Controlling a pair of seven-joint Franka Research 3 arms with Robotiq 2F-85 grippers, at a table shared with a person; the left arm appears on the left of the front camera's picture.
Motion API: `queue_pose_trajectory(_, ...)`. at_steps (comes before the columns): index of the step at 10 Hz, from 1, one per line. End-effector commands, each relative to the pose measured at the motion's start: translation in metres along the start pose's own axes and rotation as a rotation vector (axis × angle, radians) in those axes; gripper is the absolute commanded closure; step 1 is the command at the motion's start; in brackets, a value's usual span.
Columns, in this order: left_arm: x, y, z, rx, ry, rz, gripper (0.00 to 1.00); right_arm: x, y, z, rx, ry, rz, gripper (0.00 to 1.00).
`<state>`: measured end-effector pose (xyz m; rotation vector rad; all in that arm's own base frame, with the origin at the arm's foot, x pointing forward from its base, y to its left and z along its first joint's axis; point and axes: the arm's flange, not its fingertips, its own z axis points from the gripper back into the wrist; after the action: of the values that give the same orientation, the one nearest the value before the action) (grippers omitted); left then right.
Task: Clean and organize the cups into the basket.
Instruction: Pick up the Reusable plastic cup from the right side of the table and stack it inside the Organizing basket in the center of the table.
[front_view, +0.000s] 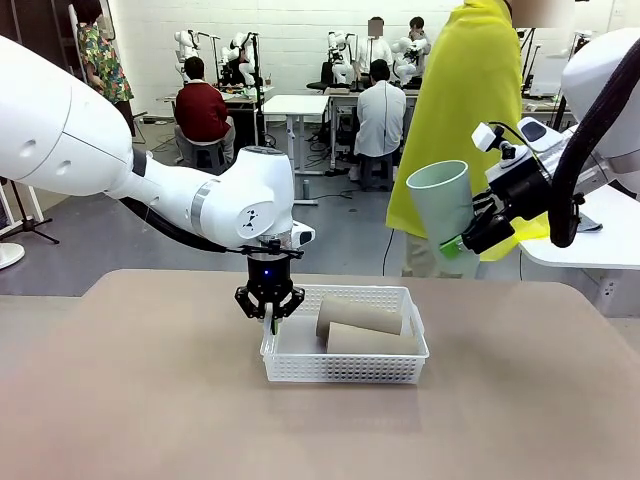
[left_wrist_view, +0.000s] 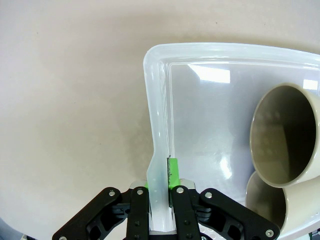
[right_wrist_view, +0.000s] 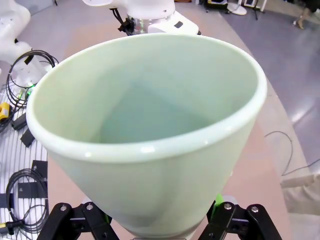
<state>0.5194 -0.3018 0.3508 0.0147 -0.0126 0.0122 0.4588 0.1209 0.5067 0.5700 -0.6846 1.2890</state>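
Left pincer (left_wrist_view: 161, 181) clamped on the left rim of the basket (front_view: 345, 371), steadying it on the worktop (front_view: 140, 400). Right pincer (front_view: 462, 238) gripped round the green cup (front_view: 441, 200), apparently near its base, aloft right of the basket. Two tan cups (front_view: 360, 318) lie in its right half. Tip green cup sideways, lower into free left half, clear of left pincer

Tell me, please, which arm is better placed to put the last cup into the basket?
Right: the right gripper holds the mint green cup aloft, while the left gripper is clamped on the basket rim.
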Motion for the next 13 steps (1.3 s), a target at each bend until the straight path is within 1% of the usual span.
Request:
queue_pose_trajectory(1, -0.002, 0.0, -0.001, 0.006, 0.002, -0.004, 1.0, 0.0, 0.0, 0.0, 0.0, 0.0, 0.0, 0.19)
queue_pose_trajectory(2, -0.002, 0.0, -0.001, 0.006, 0.002, -0.004, 1.0, 0.034, 0.016, -0.002, -0.019, 0.162, 0.093, 0.19)
queue_pose_trajectory(3, -0.002, 0.0, -0.001, 0.006, 0.002, -0.004, 1.0, 0.065, 0.03, -0.007, -0.022, 0.258, 0.14, 0.19)
queue_pose_trajectory(4, -0.002, 0.0, -0.001, 0.006, 0.002, -0.004, 1.0, 0.085, 0.036, -0.017, 0.005, 0.337, 0.167, 0.19)
queue_pose_trajectory(5, -0.002, 0.0, -0.001, 0.006, 0.002, -0.004, 1.0, 0.099, 0.041, -0.031, 0.043, 0.434, 0.189, 0.19)
queue_pose_trajectory(6, -0.002, 0.0, -0.001, 0.006, 0.002, -0.004, 1.0, 0.106, 0.044, -0.045, 0.079, 0.53, 0.205, 0.19)
queue_pose_trajectory(7, -0.002, 0.0, -0.001, 0.006, 0.002, -0.004, 1.0, 0.108, 0.046, -0.059, 0.108, 0.604, 0.203, 0.19)
queue_pose_trajectory(11, -0.002, 0.0, -0.001, 0.006, 0.002, -0.004, 1.0, 0.1, 0.046, -0.114, 0.121, 0.777, 0.184, 0.19)
queue_pose_trajectory(13, -0.002, 0.0, -0.001, 0.006, 0.002, -0.004, 1.0, 0.103, 0.034, -0.146, 0.101, 0.836, 0.169, 0.19)
